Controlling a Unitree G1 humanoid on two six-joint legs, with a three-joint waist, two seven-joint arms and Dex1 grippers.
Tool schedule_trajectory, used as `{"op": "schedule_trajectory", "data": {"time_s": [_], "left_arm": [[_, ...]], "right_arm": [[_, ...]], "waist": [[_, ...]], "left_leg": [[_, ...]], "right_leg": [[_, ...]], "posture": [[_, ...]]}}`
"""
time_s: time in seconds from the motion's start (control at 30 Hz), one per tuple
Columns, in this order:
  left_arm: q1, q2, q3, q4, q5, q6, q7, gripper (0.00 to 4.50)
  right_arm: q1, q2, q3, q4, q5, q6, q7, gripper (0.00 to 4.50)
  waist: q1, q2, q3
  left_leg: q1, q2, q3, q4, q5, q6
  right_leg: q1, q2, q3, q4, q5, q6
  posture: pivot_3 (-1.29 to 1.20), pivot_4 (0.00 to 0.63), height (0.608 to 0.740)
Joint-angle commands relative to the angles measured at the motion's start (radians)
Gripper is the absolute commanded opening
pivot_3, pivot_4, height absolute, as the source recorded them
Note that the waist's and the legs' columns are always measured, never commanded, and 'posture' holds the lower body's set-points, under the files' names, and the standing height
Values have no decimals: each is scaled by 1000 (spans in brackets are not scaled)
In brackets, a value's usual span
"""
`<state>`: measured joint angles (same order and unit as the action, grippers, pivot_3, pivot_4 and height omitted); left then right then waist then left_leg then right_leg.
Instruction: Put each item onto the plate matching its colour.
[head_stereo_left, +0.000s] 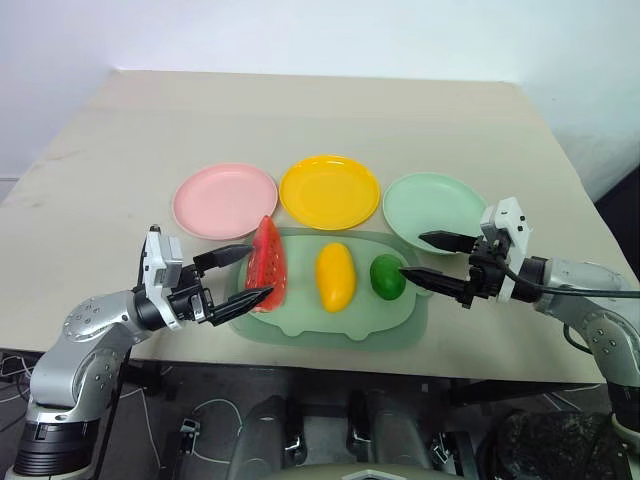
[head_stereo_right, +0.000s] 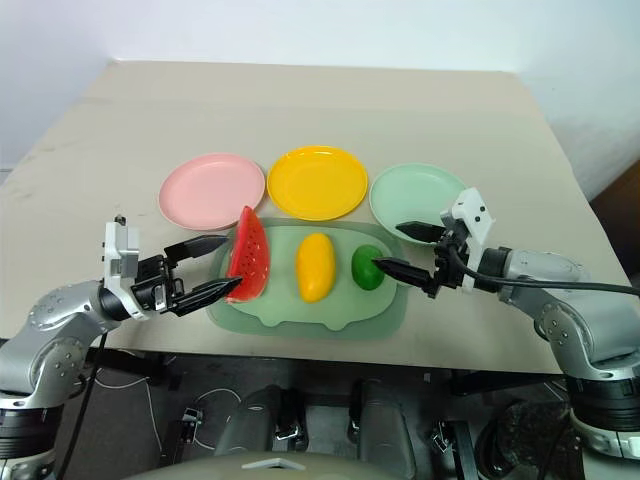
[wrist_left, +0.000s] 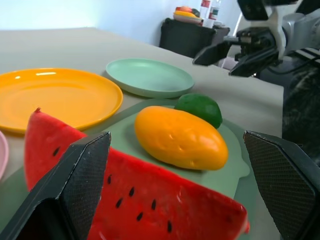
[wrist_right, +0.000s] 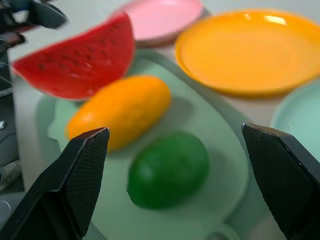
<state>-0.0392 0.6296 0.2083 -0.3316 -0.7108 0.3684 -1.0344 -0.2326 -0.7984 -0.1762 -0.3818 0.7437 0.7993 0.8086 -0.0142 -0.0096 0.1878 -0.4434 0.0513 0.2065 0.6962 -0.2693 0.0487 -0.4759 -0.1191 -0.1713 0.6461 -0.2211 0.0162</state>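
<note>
A red watermelon wedge (head_stereo_left: 268, 266), a yellow mango (head_stereo_left: 335, 276) and a dark green round fruit (head_stereo_left: 388, 276) lie side by side on a pale green tray (head_stereo_left: 300, 325). Behind the tray stand a pink plate (head_stereo_left: 224, 199), a yellow plate (head_stereo_left: 329, 191) and a mint green plate (head_stereo_left: 434, 206), all bare. My left gripper (head_stereo_left: 237, 274) is open just left of the watermelon, its fingers on either side of the wedge's near end. Over on the other side, my right gripper (head_stereo_left: 428, 258) is open beside the green fruit, not touching it.
The beige table (head_stereo_left: 320, 110) stretches far behind the plates. Its front edge runs just below the tray. A dark cabinet (wrist_left: 187, 37) with bottles on it stands beyond the table in the left wrist view.
</note>
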Motion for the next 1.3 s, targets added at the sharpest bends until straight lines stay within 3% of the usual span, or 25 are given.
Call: {"op": "schedule_trajectory", "data": {"time_s": [0.03, 0.37, 0.8, 1.03, 1.23, 1.3], "left_arm": [[20, 25, 49, -46, -20, 3, 12, 4463], [-20, 77, 81, 0, -13, -3, 10, 4463], [-48, 71, 78, 65, -15, -15, -14, 4463], [-45, 73, 83, 68, -11, -19, -14, 4463], [-26, 81, 92, 64, -6, -19, -14, 4500], [-23, 82, 92, 66, -4, -21, -15, 4500]], "right_arm": [[-6, 0, -43, -55, 31, 10, -22, 4500], [10, 13, 31, -76, -18, 23, -77, 4500], [-183, 83, 143, -36, 20, 423, -276, 4500], [-210, 90, 170, -38, -13, 451, -297, 4500], [-196, 13, 138, -78, -6, 414, -219, 3042], [-193, -1, 130, -83, -2, 408, -204, 3005]], "waist": [[1, 0, 0], [3, 0, 0], [2, 0, 0], [1, 1, 0], [2, 1, 0], [2, 1, 0]], "left_leg": [[0, 0, 0, 0, 0, 0], [0, 0, 0, 0, 0, 1], [-1, 0, 0, -1, 0, 0], [-2, 0, 1, -1, 0, 0], [-2, 0, 1, -1, 0, 0], [-2, 0, 1, -2, 0, 0]], "right_leg": [[0, 0, 0, 0, 0, 0], [0, 0, 0, -1, -1, 2], [-2, 0, 0, -1, 0, -1], [-2, 0, 0, -1, 0, 0], [-2, 0, 0, -1, 0, 1], [-2, 0, 0, -1, -1, 1]], "posture": [[0, 150, 696], [0, 150, 696], [0, 150, 696], [0, 150, 696], [0, 150, 696], [0, 150, 696]]}}
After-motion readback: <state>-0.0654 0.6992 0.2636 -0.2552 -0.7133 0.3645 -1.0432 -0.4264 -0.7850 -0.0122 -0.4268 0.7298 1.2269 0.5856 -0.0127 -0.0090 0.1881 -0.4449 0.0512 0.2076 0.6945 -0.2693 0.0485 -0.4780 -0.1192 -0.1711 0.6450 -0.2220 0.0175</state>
